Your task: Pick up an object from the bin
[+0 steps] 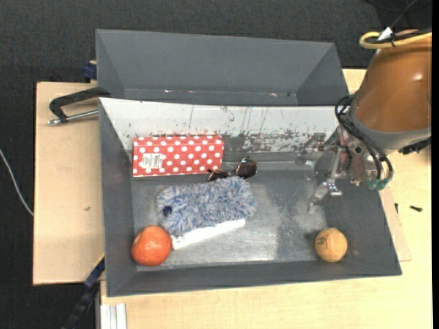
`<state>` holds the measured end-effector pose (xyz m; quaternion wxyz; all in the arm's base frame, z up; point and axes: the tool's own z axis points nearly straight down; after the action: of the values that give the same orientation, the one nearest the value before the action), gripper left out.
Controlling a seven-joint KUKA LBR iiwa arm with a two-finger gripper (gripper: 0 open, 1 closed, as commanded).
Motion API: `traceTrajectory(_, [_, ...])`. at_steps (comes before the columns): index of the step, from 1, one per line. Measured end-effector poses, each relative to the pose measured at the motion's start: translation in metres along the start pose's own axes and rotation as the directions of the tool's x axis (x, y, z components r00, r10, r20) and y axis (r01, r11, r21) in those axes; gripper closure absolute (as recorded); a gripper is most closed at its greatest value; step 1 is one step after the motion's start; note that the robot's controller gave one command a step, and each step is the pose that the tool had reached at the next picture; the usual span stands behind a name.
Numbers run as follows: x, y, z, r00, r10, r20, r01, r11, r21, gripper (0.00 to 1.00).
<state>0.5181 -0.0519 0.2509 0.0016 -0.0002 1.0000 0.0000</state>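
My gripper (328,188) hangs above the right part of the bin, near the right wall. A tan ball (330,245) lies below it in the front right corner, apart from the gripper. Nothing shows in the gripper. To the left, in the middle of the bin, lies a fluffy blue-and-white duster (206,205) with a white handle.
A red box with white dots (178,155) leans along the back wall at the left. A small dark brown thing (236,170) sits just right of it. An orange ball (151,245) rests in the front left corner by the duster's handle. The arm's orange cover stands over the right rim.
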Motion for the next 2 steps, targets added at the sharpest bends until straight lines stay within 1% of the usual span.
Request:
traceTrajectory(1, [0.000,0.000,0.000,1.000,0.000,0.000,0.000,1.000,0.000,0.00])
traceTrajectory(2, [-0.003,-0.017,0.050,1.000,0.014,0.006,-0.014,1.000,0.000,0.00])
